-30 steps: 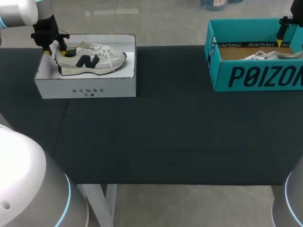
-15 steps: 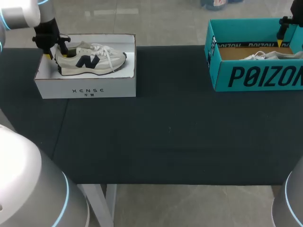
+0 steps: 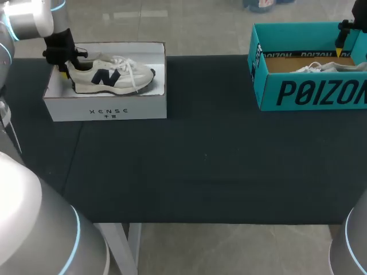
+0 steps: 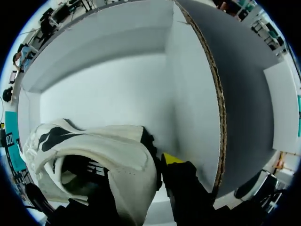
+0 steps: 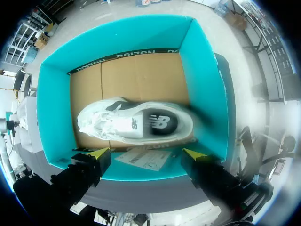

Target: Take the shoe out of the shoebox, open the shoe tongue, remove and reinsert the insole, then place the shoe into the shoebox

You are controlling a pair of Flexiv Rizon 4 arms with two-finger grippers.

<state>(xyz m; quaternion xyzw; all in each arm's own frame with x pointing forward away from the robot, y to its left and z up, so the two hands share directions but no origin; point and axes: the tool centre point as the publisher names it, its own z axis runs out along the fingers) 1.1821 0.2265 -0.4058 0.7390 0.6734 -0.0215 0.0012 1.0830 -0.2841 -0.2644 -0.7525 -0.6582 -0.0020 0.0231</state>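
Head view
Bench (image 3: 200,160): dark cloth top, with one box near each far corner.
White box (image 3: 106,109): far left of the bench, open at the top.
Sneaker (image 3: 112,74): cream with a dark side mark and white laces. It lies inside the white box, sole down, heel toward the left arm and toe toward the bench middle.
Left tool (image 3: 66,69): comes in from the left and sits down at the sneaker's heel, inside the white box.
Teal box (image 3: 309,91): far right of the bench, open at the top, well apart from the white box.
Second sneaker (image 3: 324,67): pale, lying inside the teal box, only partly seen over the wall.
Right tool (image 3: 339,50): hangs over the far right part of the teal box, above the second sneaker.

Left wrist view
Left tool (image 4: 141,183): clenched on the sneaker (image 4: 94,141). The heel collar sits between the fingers, one finger (image 4: 186,188) outside the heel with its yellow tip showing, the other down inside the opening.
White box (image 4: 117,84): its floor and walls lie ahead of the tool, and a wall stands just beside the outer finger.
Bench (image 4: 244,94): seen beyond that wall.

Right wrist view
Right tool (image 5: 146,154): released, fingers wide apart, touching nothing.
Teal box (image 5: 54,108): directly under the tool, with a brown cardboard floor.
Second sneaker (image 5: 136,123): lies sole down on that floor, ahead of the fingertips.
Paper slip (image 5: 143,160): white, on the box's near wall between the fingertips.
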